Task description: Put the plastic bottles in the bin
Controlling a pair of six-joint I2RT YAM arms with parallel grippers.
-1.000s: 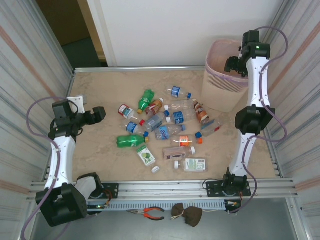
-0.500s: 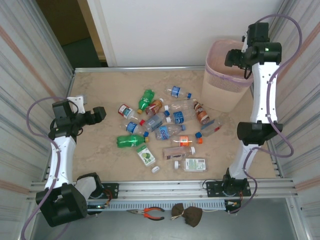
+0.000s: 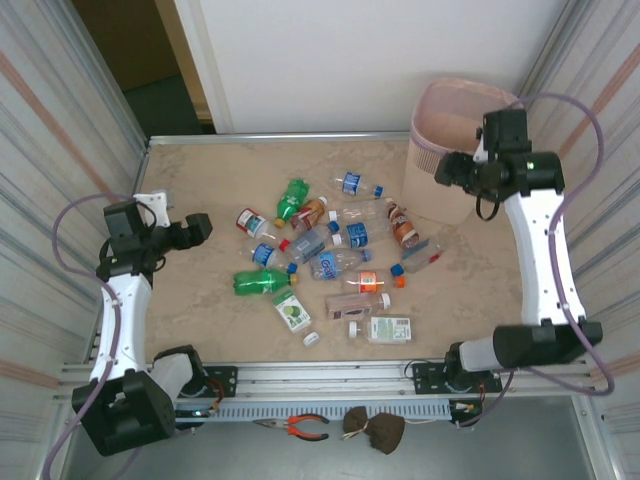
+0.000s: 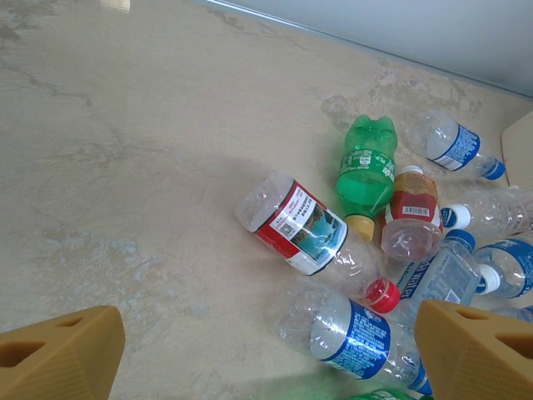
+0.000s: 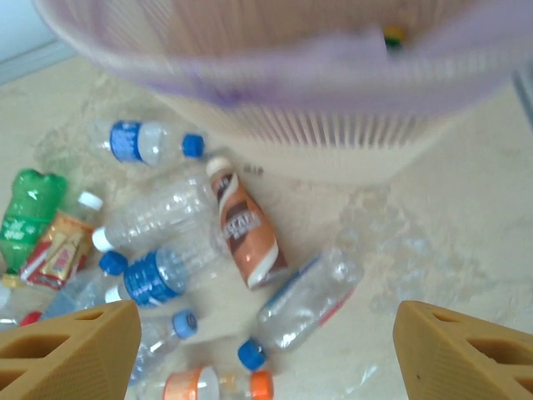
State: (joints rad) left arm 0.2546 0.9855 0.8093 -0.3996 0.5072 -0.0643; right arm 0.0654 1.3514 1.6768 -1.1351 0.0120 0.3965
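Several plastic bottles (image 3: pixel 330 255) lie scattered on the middle of the table, clear, green and brown. The pale pink bin (image 3: pixel 450 130) stands at the back right. My right gripper (image 3: pixel 447 171) hangs open and empty in front of the bin's near wall, above the heap's right end. In the right wrist view the right gripper (image 5: pixel 266 350) has a brown bottle (image 5: pixel 246 225) and a clear blue-capped bottle (image 5: pixel 304 304) below it, with the bin (image 5: pixel 333 133) behind. My left gripper (image 3: pixel 196 228) is open and empty left of the heap. In the left wrist view the left gripper (image 4: pixel 266 358) looks down on a red-capped bottle (image 4: pixel 308 229).
Corrugated metal walls close in the table on the left and right. A loose white cap (image 3: pixel 311 339) lies near the front edge. Pliers (image 3: pixel 300 427) and a brown pouch (image 3: pixel 375 428) rest on the grey surface in front of the front rail. Bare tabletop (image 3: pixel 190 180) lies at the back left.
My right arm has swung from above the bin's rim up and towards the near side, so its gripper now hangs in front of the bin. The left arm has not moved.
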